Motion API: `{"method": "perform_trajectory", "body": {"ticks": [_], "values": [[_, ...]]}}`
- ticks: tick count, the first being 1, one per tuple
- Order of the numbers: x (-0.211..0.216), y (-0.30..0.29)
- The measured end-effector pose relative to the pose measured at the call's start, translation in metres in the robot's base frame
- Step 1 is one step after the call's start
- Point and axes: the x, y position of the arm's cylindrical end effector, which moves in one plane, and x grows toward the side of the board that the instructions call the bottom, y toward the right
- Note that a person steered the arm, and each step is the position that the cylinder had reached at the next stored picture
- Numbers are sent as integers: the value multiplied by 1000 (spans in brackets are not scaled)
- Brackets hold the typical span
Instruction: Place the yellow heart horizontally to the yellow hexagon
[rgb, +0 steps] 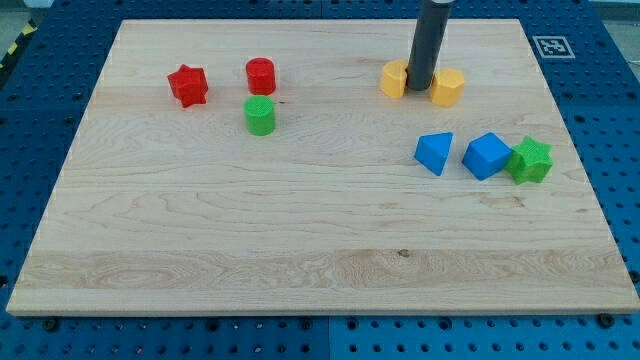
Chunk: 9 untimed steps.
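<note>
Two yellow blocks sit near the view's top, right of centre, on the wooden board (300, 230). The left one (393, 78) looks like the yellow heart, and the rod hides part of it. The right one (448, 87) looks like the yellow hexagon. They lie almost level with each other, with a small gap between them. My tip (420, 89) stands in that gap, touching or nearly touching both blocks. The dark rod rises from there out of the view's top.
A red star (188, 85), a red cylinder (260, 76) and a green cylinder (260, 116) sit at the upper left. A blue triangle (434, 152), a blue cube (487, 155) and a green star (530, 160) sit in a row at the right.
</note>
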Motion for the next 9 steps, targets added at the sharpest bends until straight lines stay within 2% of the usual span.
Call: {"method": "perform_trajectory", "body": {"ticks": [1, 3, 6, 8, 9], "values": [[-12, 0], [-10, -6], [-10, -108], [-10, -150], [-27, -124]]}}
